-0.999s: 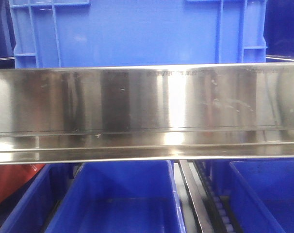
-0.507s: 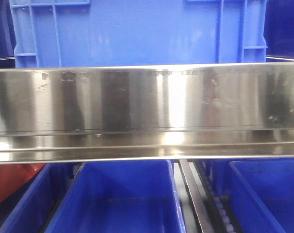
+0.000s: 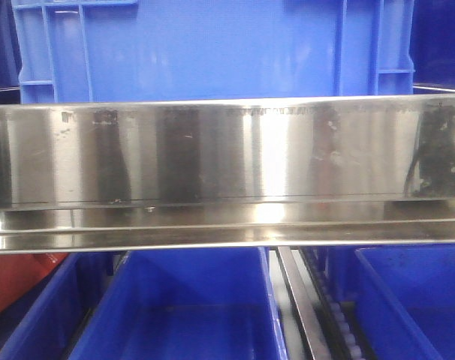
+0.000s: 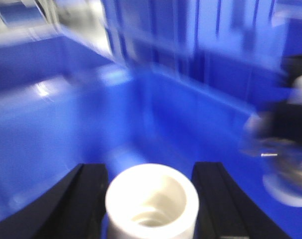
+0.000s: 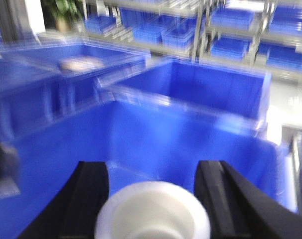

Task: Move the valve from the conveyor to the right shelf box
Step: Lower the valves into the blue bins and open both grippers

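Note:
In the left wrist view the white round tip of my left gripper (image 4: 151, 174) sits over a blue box (image 4: 66, 139), with no valve held. In the right wrist view the white round tip of my right gripper sits the same way above a blue box (image 5: 156, 134), with no valve held. Both wrist views are blurred. The conveyor is out of view. Neither gripper shows in the front view.
A wide steel shelf beam (image 3: 227, 161) spans the front view, with a large blue crate (image 3: 212, 49) above it and open blue bins (image 3: 182, 307) (image 3: 415, 300) below. A red object (image 3: 17, 281) lies at lower left. More shelves of blue bins (image 5: 230, 30) stand behind.
In the front view the blue crate has shifted slightly left, and a dark reflection has grown at the right end of the steel beam.

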`<state>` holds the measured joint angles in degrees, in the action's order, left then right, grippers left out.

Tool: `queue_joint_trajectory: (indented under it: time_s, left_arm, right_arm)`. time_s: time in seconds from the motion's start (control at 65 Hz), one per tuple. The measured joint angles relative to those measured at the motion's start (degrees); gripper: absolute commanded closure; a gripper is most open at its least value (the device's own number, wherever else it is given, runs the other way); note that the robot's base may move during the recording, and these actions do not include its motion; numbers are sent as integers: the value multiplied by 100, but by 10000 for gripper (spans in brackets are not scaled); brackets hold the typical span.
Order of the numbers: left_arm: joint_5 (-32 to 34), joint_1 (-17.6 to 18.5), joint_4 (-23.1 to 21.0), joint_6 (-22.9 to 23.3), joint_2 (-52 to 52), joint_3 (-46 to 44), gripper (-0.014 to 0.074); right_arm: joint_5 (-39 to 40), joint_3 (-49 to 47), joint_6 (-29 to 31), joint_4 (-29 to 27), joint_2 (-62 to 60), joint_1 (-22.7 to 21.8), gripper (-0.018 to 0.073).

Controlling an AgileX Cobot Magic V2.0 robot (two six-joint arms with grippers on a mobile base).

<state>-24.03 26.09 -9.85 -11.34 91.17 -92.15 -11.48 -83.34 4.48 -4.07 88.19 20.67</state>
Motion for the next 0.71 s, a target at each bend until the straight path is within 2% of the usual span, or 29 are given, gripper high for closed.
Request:
queue_joint_trajectory:
  time_s: [0.108, 0.215, 0.292, 0.384, 0.477, 0.6, 0.707]
  left_arm:
    - [-11, -48, 0, 159, 235, 0, 690]
    - [-11, -96, 0, 301, 385, -10, 594]
    - [-38, -107, 0, 338, 461, -10, 489]
    - [-141, -107, 0, 351, 532, -10, 371]
    - [-249, -107, 0, 361, 606, -10, 268]
    - [-236, -107, 0, 361, 636, -22, 198]
    - [-175, -107, 0, 369, 636, -56, 195]
  right_arm:
    - [0, 0, 0, 0, 259, 0, 721]
    - [12, -8, 0, -10, 413, 0, 688]
    - [12, -8, 0, -22, 494, 0, 551]
    - [12, -8, 0, -22, 596, 0, 342]
    - [0, -8, 0, -30, 646, 0, 202]
    - [153, -76, 0, -30, 646, 0, 165]
    - [167, -88, 0, -30, 646, -23, 168]
